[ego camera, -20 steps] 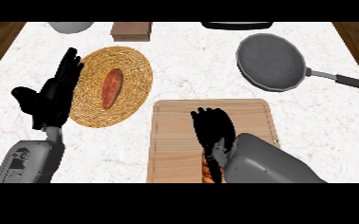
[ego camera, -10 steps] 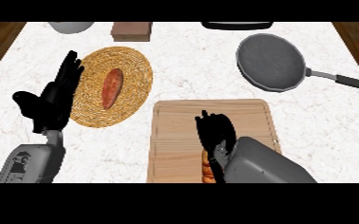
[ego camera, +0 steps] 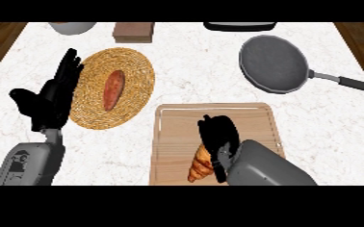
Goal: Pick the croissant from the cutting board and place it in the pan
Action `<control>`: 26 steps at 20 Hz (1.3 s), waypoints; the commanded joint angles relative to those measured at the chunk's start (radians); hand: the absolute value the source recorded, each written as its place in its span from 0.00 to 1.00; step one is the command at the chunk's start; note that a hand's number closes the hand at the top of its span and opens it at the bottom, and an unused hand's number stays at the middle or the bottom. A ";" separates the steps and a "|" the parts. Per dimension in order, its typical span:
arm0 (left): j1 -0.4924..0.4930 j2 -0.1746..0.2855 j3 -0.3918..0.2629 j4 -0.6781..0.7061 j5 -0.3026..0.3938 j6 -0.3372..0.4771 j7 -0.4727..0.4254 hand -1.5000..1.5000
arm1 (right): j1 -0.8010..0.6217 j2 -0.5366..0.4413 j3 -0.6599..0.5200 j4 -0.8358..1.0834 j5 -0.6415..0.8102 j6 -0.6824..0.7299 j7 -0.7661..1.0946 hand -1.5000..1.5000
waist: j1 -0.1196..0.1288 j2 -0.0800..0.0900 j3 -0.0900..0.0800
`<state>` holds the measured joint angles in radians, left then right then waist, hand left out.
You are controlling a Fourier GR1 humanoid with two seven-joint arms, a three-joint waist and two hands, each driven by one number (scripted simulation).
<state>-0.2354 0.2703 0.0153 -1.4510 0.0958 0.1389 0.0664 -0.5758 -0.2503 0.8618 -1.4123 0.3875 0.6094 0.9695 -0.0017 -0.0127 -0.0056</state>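
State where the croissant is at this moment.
In the head view the croissant lies on the cutting board near its lower edge, close beside the right hand, on that hand's left; the pan is up at the right.

The right hand hides part of the croissant, perhaps touching it.

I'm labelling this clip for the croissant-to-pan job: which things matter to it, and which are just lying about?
For the job: croissant, cutting board, pan, right hand.
Lying about: woven mat, orange-red food item on it, brown block, grey bowl, open left hand resting at the left.
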 commanded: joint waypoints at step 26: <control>-0.002 -0.009 0.028 -0.002 -0.018 -0.024 0.016 0.50 | -0.085 0.224 -0.163 -0.339 0.648 -0.544 0.123 1.00 | -0.005 0.010 0.006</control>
<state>-0.2146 0.2586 0.0365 -1.4628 0.0785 0.1181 0.0630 -0.6628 -0.0356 0.7467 -1.7016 0.9608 0.0938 1.0237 -0.0071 -0.0047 0.0000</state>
